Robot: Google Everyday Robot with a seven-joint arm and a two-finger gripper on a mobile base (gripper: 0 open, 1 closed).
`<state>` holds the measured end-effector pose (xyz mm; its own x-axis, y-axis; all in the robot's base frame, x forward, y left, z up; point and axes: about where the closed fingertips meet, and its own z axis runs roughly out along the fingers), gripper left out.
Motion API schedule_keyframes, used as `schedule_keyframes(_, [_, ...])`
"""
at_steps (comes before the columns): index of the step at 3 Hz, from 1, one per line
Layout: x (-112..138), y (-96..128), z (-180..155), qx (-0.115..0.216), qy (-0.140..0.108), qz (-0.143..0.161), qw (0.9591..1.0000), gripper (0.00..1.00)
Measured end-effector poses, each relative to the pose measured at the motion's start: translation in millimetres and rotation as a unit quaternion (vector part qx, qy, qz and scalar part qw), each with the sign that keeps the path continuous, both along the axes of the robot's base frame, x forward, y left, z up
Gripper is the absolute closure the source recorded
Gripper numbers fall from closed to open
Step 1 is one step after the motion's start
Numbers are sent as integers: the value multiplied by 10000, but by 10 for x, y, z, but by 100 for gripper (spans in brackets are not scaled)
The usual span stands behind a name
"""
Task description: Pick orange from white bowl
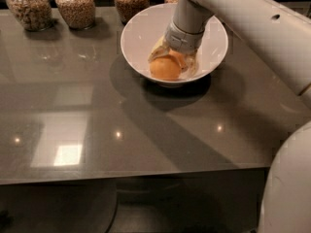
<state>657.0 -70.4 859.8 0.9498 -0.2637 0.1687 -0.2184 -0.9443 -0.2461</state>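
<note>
Already the reach is made: the robot's white arm (252,28) comes down from the upper right into the wide, glossy white ceramic bowl (138,23), and its hand (171,62) sits low inside, right over the smooth round orange (164,70). The pale fingers (154,54) flank the fruit on the left and on the right, though whether the hand has closed on it, and how firm any hold is, cannot be read from this view.

The orange lies at the bottom of the bowl, toward the near wall, with its front face showing below the wrist. It does not look raised; its underside appears to meet the bowl's floor, so the lift itself is not yet done. The bowl stands upright on the dark grey reflective tabletop (97,130), just in front of a row of glass jars of grains (75,4) along the far edge, which play no part here.

By my reckoning the task is somewhat past halfway: the approach looks finished, though how far the closing has got I cannot tell. What is left is to have the fingers firmly closed on the fruit and raise the orange straight up clear of the bowl's rim. The sloping wall beside the fruit and the smooth skin seem the main risks of a slip.
</note>
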Motion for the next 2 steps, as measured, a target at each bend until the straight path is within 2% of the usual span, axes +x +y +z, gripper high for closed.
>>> schedule_keyframes(1, [-24, 110, -84, 58, 135, 104, 9998, 30])
schedule_keyframes(2, [-59, 182, -132, 99, 223, 159, 9996, 44])
